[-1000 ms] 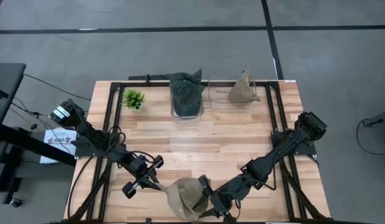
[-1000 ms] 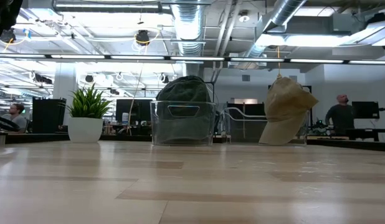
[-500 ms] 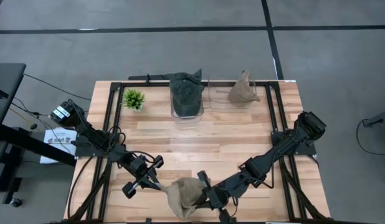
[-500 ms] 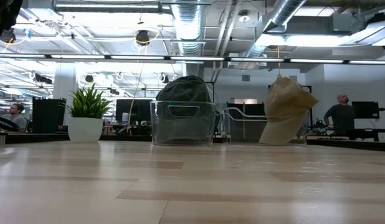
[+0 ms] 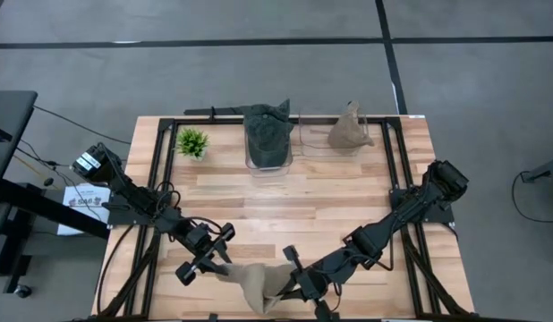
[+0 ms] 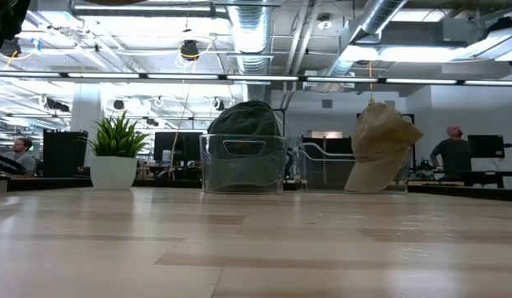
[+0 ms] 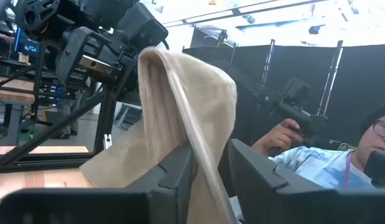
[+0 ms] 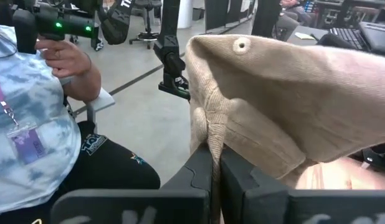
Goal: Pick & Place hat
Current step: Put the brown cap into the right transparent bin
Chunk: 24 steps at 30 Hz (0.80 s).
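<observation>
Table [image 5: 348, 192] | bins: green hat [image 5: 267, 134], tan hat [image 5: 350, 132] (separate) | right end effector [image 8: 212, 163] pinches beige hat [image 8: 286, 112]

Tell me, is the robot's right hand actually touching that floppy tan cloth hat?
Touching. The right wrist view shows the right hand shut on a fold of the tan cloth hat, fabric pinched between both fingers.

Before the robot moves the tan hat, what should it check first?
1. Right gripper shut on the tan hat: ok.
2. Left gripper letting go: ok, it is opening; cloth lies between its fingers.
3. Right-hand clear bin has room: ok, a second tan hat is on its right side only.
4. Left-hand clear bin has room: not ok, a green hat fills it.
5. Plant out of the way: ok.
</observation>
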### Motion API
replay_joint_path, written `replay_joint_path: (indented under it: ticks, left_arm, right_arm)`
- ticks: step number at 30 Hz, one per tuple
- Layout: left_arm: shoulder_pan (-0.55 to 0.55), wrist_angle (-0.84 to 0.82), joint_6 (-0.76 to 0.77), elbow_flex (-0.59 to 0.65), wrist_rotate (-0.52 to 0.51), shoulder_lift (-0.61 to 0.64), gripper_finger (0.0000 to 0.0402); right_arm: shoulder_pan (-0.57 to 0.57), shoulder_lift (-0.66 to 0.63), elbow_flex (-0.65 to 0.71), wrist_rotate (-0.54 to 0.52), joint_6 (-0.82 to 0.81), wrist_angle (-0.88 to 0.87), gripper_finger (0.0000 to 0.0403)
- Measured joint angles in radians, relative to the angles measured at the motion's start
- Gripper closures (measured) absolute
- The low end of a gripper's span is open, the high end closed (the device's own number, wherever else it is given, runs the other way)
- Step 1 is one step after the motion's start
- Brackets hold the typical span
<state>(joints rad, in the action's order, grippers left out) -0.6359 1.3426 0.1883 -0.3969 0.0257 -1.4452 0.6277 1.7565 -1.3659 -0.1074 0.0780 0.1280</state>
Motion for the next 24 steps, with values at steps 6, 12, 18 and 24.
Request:
replay_joint_path:
  ticks: [6,12,18,24]
  left_arm:
    - [0.000,0.000,-0.003,0.000,0.000,0.000,0.0288]
    - [0.000,0.000,-0.032,0.000,0.000,0.000,0.0290]
    - [0.000,-0.001,-0.034,0.000,0.000,0.000,0.0289]
    - [0.000,-0.003,-0.034,0.000,0.000,0.000,0.0290]
  right_arm:
    - [0.000,0.000,0.000,-0.004,0.000,0.000,0.0402]
    - [0.000,0.000,0.000,-0.021,-0.012,-0.003,0.0402]
    - [0.001,0.000,0.000,-0.024,-0.027,-0.004,0.0402]
    - [0.001,0.000,0.000,-0.035,-0.027,-0.004,0.0403]
